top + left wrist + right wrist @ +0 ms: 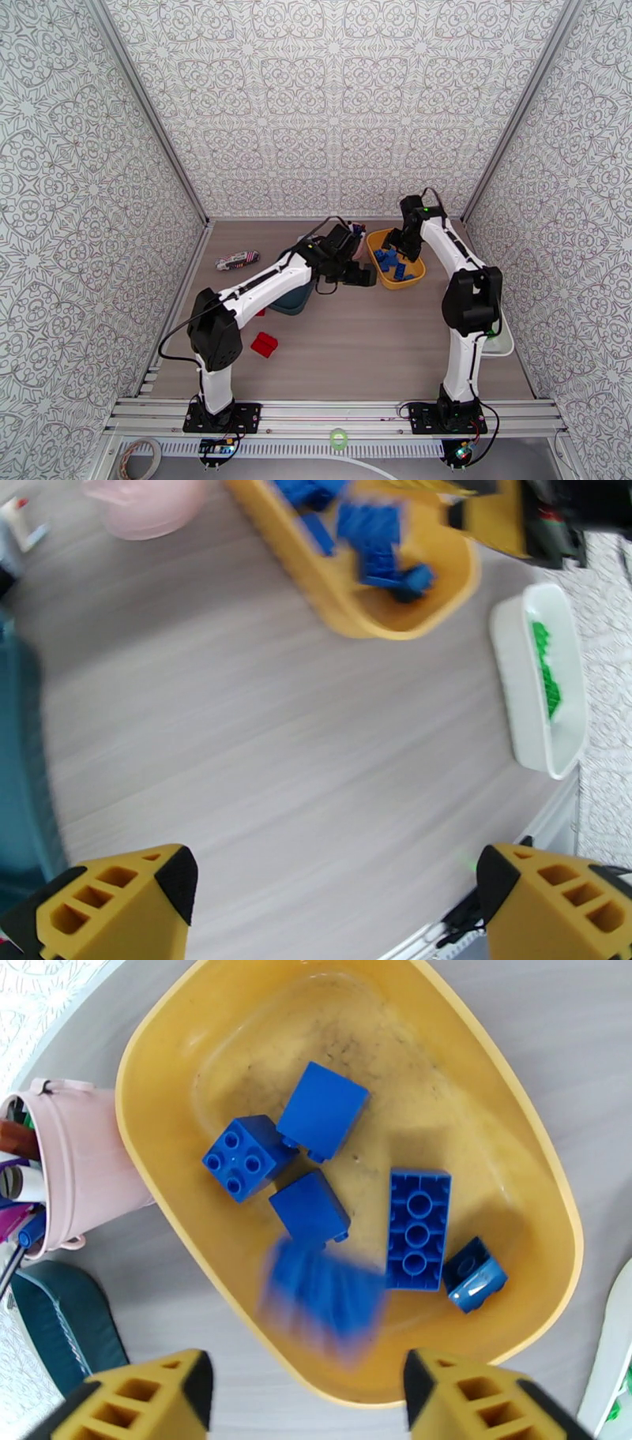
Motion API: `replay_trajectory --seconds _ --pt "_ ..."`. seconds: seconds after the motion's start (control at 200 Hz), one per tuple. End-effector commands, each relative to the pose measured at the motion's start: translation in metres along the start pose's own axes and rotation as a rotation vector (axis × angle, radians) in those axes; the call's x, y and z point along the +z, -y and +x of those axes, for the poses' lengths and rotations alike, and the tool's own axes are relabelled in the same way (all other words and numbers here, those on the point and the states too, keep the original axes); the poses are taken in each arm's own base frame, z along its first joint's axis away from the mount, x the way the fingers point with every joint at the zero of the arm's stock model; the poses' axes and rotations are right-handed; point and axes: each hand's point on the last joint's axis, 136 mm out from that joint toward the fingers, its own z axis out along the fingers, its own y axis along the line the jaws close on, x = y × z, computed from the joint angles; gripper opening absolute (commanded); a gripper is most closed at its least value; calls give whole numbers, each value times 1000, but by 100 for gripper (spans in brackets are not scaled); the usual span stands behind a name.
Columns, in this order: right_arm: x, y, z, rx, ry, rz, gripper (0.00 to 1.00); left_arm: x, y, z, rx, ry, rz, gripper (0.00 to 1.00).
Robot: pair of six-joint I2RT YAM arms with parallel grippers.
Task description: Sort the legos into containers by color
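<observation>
Red legos (pixel 264 344) lie lower left in the top view, near my left arm's base — left gripper (pixel 336 875), jaws wide apart, is nearer; right gripper (pixel 308 1374) hangs parted over yellow tray (pixel 545 1197).

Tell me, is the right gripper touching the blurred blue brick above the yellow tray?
Apart. In the right wrist view the blurred blue brick sits clear of the right gripper, with yellow tray showing between it and both fingers.
</observation>
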Motion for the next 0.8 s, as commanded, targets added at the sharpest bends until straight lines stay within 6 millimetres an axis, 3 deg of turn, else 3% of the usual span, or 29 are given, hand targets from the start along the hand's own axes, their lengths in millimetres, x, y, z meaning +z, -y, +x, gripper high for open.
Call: replay_trajectory --seconds 0.0,0.2,0.415,0.565,0.795 --pt "-8 -2 -2 -1 -7 -12 73 -41 -31 -13 -57 89 -62 99" --pt "-20 -21 7 -50 8 -64 72 -80 -93 -8 -170 157 -162 99" --pt "-26 -58 43 -157 -3 -90 70 -110 -167 18 -347 184 -286 99" --pt "-26 -95 81 -260 -29 -110 69 -128 -208 39 -459 195 -353 99" --pt "-26 -161 156 -485 -78 -122 69 -151 -268 83 -680 202 -466 97"
